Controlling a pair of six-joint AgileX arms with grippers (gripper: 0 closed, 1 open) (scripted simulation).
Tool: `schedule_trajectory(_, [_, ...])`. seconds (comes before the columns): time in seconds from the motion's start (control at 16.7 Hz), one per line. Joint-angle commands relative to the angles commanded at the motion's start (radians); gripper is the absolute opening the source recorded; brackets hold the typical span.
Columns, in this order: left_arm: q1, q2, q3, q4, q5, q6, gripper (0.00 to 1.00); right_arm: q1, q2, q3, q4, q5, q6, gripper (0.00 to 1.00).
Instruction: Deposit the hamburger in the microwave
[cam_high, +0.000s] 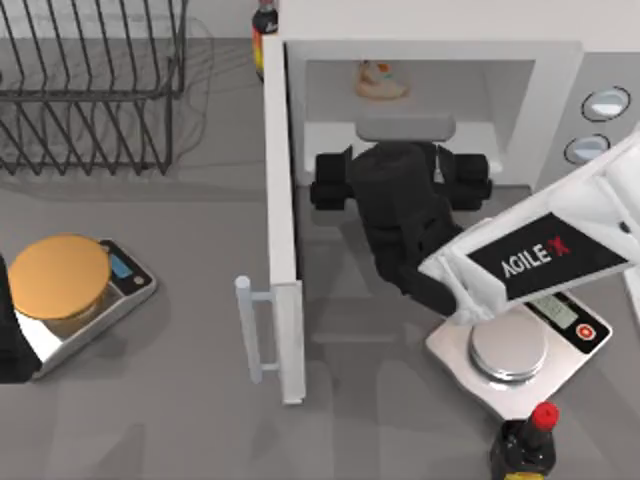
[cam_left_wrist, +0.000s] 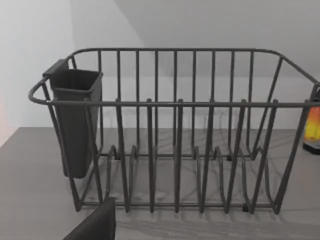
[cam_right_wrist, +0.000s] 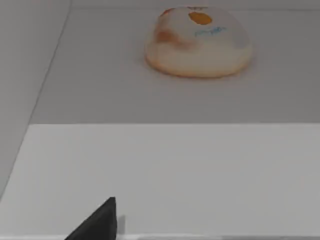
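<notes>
The hamburger (cam_high: 380, 80) (cam_right_wrist: 197, 42), a pale tan bun with an orange patch, lies on the floor at the back of the microwave (cam_high: 560, 70) cavity. The microwave door (cam_high: 283, 230) stands swung open toward the front. My right gripper (cam_high: 405, 150) is at the cavity's mouth, open and holding nothing, a short way from the bun. One of its dark fingertips (cam_right_wrist: 102, 222) shows over the white sill. My left arm (cam_high: 8, 340) is parked at the table's left edge, and one fingertip (cam_left_wrist: 97, 225) of its open gripper faces the dish rack.
A wire dish rack (cam_high: 90, 80) (cam_left_wrist: 175, 130) with a dark cup stands back left. A scale carrying an orange disc (cam_high: 60, 275) sits at the left, a second scale (cam_high: 520, 350) under my right arm. A red-capped bottle (cam_high: 525, 445) stands front right, another bottle (cam_high: 262, 35) behind the door.
</notes>
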Motion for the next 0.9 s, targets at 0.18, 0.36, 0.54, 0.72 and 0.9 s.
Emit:
schedule_trajectory(0.18, [0.0, 0.0, 0.0, 0.0, 0.0, 0.0, 1.0, 0.082, -0.06, -0.177, 0.049, 0.071, 0.032, 1.0])
schedule_trajectory(0.36, [0.0, 0.0, 0.0, 0.0, 0.0, 0.0, 1.0, 0.137, -0.112, -0.262, 0.075, 0.117, 0.072, 1.0])
schedule_trajectory(0.54, [0.0, 0.0, 0.0, 0.0, 0.0, 0.0, 1.0, 0.144, -0.121, -0.271, 0.081, 0.122, 0.079, 1.0])
schedule_trajectory(0.72, [0.0, 0.0, 0.0, 0.0, 0.0, 0.0, 1.0, 0.139, -0.118, -0.268, 0.075, 0.119, 0.077, 1.0])
schedule_trajectory(0.9, [0.0, 0.0, 0.0, 0.0, 0.0, 0.0, 1.0, 0.142, -0.179, -0.248, 0.007, 0.116, 0.076, 1.0])
